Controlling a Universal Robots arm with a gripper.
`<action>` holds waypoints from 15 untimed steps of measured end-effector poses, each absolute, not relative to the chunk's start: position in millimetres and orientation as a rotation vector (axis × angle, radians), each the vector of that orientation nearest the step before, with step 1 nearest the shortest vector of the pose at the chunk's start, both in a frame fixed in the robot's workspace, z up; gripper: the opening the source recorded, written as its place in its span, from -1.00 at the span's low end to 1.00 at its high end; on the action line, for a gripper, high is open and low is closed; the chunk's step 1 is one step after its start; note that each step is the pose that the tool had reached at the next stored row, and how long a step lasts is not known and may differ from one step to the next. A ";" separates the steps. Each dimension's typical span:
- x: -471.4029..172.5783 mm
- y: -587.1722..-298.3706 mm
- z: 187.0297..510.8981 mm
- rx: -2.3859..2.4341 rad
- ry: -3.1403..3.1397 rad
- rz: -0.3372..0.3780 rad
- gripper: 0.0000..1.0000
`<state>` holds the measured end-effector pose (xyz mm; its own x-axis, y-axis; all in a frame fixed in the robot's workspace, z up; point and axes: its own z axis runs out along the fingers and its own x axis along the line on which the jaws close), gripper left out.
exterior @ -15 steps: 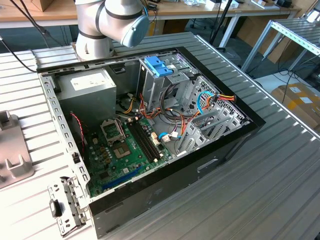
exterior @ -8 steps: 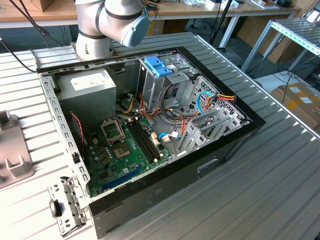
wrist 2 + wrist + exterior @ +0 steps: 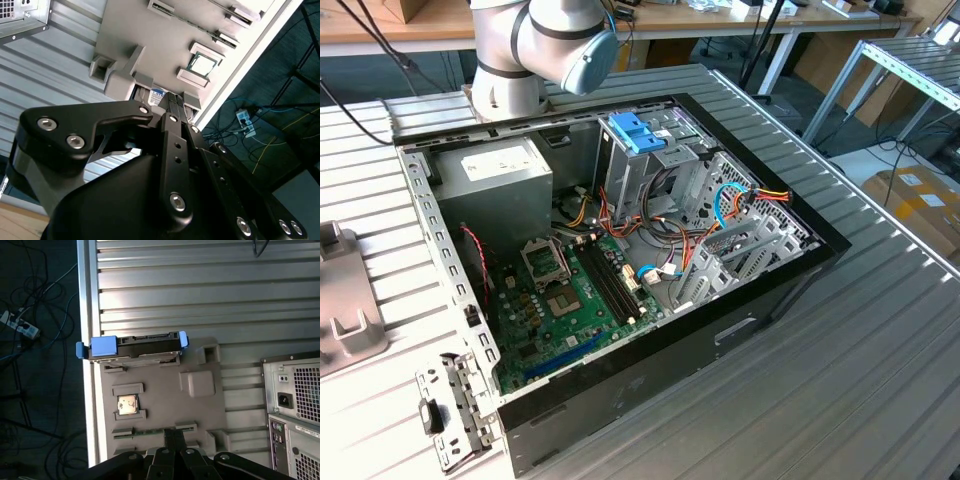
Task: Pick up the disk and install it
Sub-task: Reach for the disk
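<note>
Pick-up step, not yet begun. My hand (image 3: 175,436) is closed and empty. The disk (image 3: 132,346) stands on edge in the tray (image 3: 160,405), ahead of my hand and apart from it. Judgement: a grasp requires opening, then squaring over the disk's edge.

Blues, greys, black
Light-blue frame on the disk (image 3: 134,346); matt grey tray (image 3: 200,405); ribbed silver table (image 3: 200,290); black gripper (image 3: 175,436); green motherboard (image 3: 570,300).
</note>
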<state>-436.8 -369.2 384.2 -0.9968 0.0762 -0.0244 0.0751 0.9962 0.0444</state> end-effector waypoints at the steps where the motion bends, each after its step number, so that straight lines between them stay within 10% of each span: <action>1: -437.4 -369.2 384.2 0.118 3.113 0.068 -0.79; 15: -451.9 -368.6 383.2 0.118 3.112 0.068 -0.79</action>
<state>-451.9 -368.6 383.2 -0.9968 0.0762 -0.0245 0.0751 0.9962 0.0444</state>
